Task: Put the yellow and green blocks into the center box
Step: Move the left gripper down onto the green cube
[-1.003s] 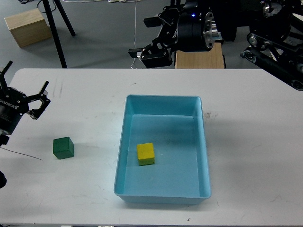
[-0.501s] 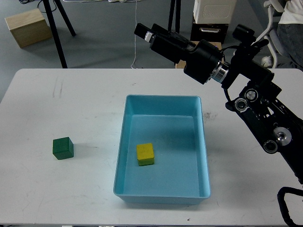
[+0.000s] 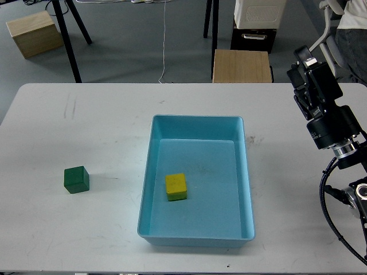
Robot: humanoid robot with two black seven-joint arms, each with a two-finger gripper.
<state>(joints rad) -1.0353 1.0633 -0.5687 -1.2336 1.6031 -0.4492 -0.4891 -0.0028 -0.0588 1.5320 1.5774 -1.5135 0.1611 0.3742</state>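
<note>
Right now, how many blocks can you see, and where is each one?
2. The yellow block lies inside the blue box, left of its middle. The green block sits on the table left of the box. None appear hidden.

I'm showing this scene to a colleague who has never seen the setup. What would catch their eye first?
Most striking is the light blue box in the middle of the white table, with a yellow block lying inside it. A lone green block sits on the table to the left, apart from the box. At the right edge rises the black right arm, its pincer seen end-on.
</note>
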